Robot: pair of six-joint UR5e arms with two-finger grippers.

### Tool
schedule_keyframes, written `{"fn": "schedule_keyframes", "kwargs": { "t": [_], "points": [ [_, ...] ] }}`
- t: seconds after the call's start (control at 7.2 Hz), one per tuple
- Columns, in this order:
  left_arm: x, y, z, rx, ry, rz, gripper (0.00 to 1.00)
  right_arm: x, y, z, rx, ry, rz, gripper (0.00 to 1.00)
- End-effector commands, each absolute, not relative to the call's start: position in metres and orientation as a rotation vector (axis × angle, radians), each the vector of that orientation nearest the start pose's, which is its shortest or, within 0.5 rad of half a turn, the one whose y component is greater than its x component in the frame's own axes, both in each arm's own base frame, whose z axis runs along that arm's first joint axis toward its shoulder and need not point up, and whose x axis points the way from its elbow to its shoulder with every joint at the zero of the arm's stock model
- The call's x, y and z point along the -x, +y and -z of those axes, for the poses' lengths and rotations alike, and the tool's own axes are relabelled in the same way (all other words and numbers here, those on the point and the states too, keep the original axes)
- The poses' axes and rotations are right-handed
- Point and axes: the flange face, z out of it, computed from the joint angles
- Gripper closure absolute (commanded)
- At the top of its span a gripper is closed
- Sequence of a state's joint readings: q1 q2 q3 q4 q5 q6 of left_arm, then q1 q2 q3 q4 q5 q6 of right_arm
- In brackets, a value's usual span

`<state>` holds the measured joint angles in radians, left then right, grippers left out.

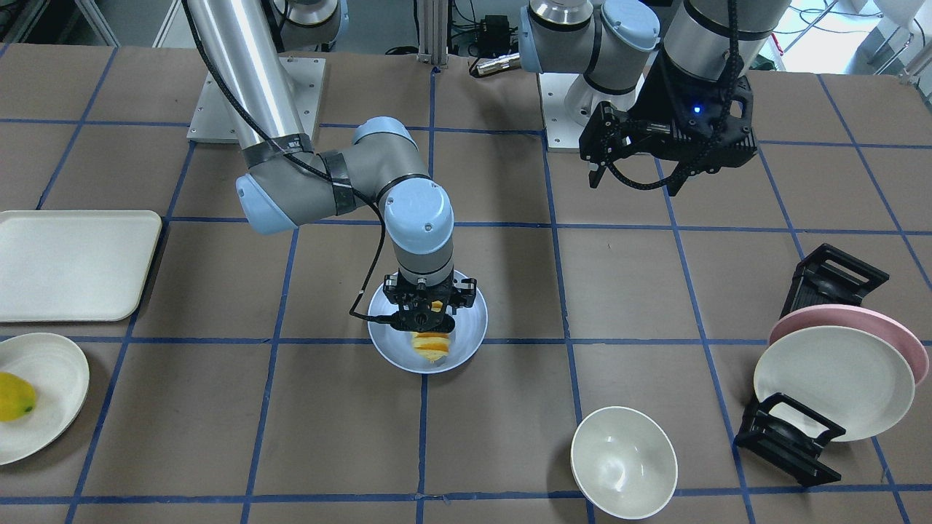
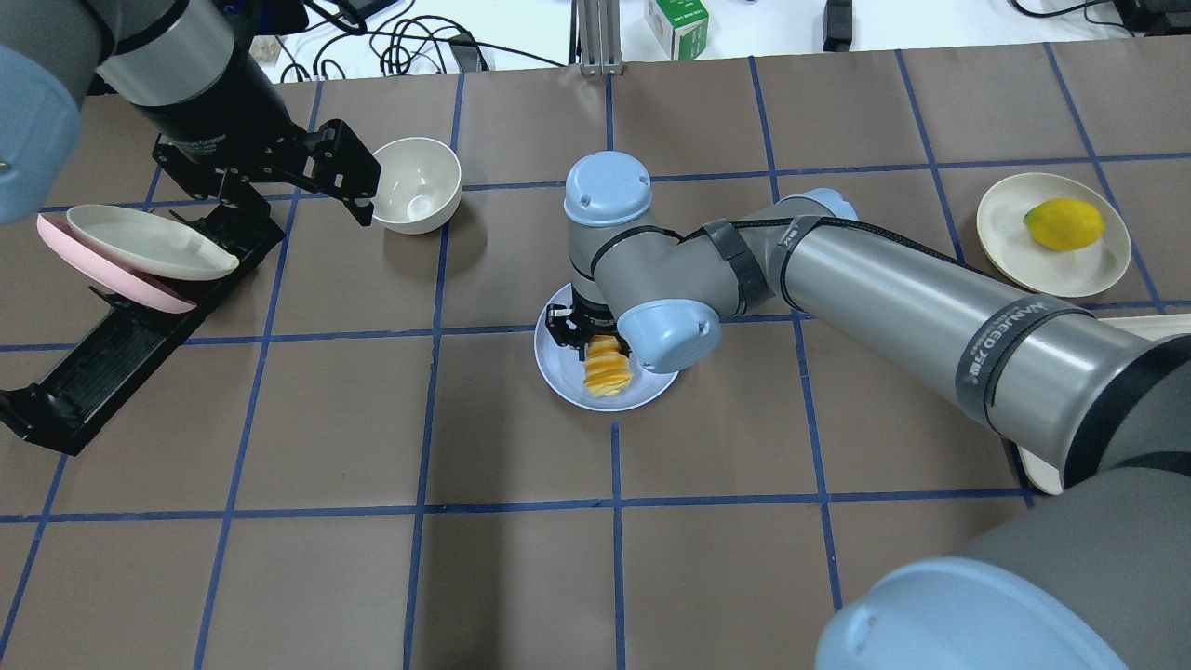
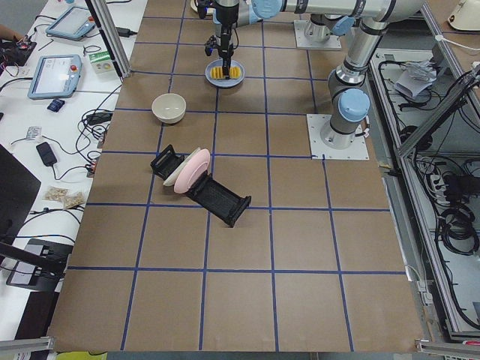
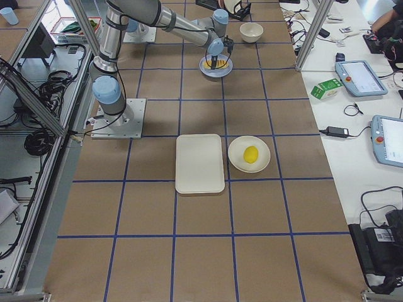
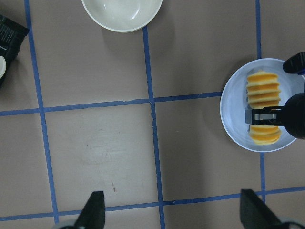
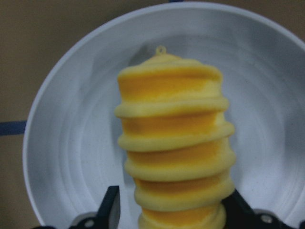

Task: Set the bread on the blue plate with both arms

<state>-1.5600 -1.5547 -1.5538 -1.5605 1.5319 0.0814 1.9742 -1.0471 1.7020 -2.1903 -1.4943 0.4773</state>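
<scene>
The bread [image 1: 431, 348], a ridged row of orange-topped pale yellow slices, lies on the blue plate [image 1: 472, 338] near the table's middle. It also shows in the overhead view [image 2: 607, 370] and the left wrist view [image 5: 261, 93]. My right gripper [image 1: 429, 309] hangs straight down over the bread's robot-side end. In the right wrist view its fingers [image 6: 112, 207] stand open on either side of the bread [image 6: 174, 143], with a small gap on one side. My left gripper [image 2: 358, 186] is open and empty, raised high, well nearer to me than the white bowl [image 2: 416, 183].
A black rack [image 1: 834, 276] holds a pink plate [image 1: 899, 331] and a cream plate [image 1: 834, 382] on my left side. On my right are a cream tray [image 1: 73, 266] and a yellow lemon-like fruit [image 2: 1063, 223] on a cream plate [image 2: 1000, 233].
</scene>
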Motion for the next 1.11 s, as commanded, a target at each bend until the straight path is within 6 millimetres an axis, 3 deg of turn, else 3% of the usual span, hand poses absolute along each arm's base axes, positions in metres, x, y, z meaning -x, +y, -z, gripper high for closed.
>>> {"fn": "schedule_keyframes", "kwargs": {
  "t": [0.0, 0.14, 0.28, 0.42, 0.56, 0.97],
  "points": [
    [0.130, -0.485, -0.514, -0.094, 3.168, 0.102, 0.00, -0.375, -0.520, -0.198, -0.118, 3.068, -0.067, 0.00],
    [0.128, -0.486, -0.516, -0.082, 3.170, 0.107, 0.00, -0.376, -0.524, -0.212, -0.114, 3.063, -0.027, 0.00],
    [0.124, -0.482, -0.518, -0.067, 3.161, 0.108, 0.00, -0.373, -0.527, -0.240, -0.119, 3.053, 0.028, 0.00],
    [0.124, -0.480, -0.520, -0.048, 3.159, 0.115, 0.00, -0.353, -0.533, -0.268, -0.146, 3.050, 0.054, 0.00],
    [0.122, -0.483, -0.520, 0.082, 3.163, 0.114, 0.00, -0.325, -0.539, -0.308, -0.196, 3.089, 0.108, 0.00],
    [0.122, -0.491, -0.512, 0.094, 3.160, 0.092, 0.00, -0.177, -0.570, -0.419, -0.244, 3.155, 0.004, 0.00]
  ]
}}
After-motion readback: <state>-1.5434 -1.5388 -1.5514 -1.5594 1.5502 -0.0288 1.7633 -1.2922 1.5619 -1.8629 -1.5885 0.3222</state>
